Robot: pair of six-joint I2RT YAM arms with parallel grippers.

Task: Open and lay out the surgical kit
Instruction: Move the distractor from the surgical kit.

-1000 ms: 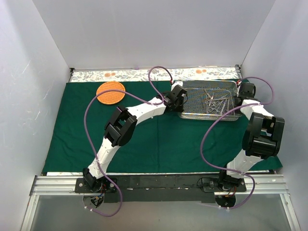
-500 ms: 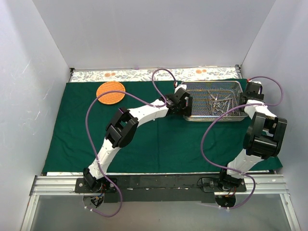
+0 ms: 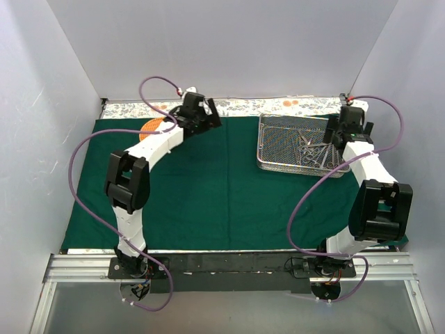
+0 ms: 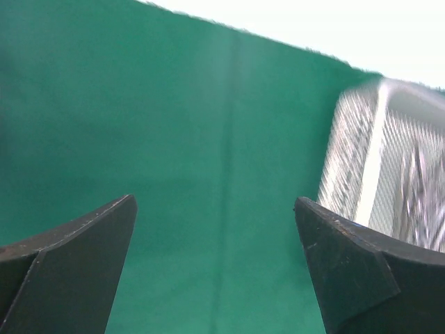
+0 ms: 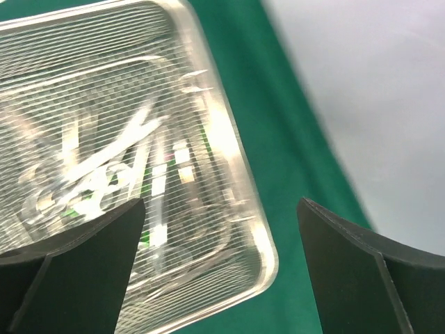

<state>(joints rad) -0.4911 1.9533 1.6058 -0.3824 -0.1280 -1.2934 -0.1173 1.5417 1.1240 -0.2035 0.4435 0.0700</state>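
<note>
A round woven orange basket [image 3: 151, 126] lies at the far left of the table, and only a small part of it can be seen. A strip of pale surface with floral pattern [image 3: 243, 106] runs along the far edge. Plain white walls [image 3: 229, 49] stand on three sides. A silver metal rail [image 3: 83, 266] runs along the near edge.

The top view looks down from above and behind the arm bases, taking in the whole worktop [image 3: 236, 107] from afar. The left wrist view sits low over the green cloth [image 4: 174, 125], facing right between the spread fingers [image 4: 69, 257] of the left hand [image 4: 214, 200] toward the wire-mesh tray [image 4: 361, 160]. The right wrist view looks down from close by, through the parted right hand [image 5: 221, 202], at a corner at the tray's right end. All three views share the tray and the cloth.
</note>
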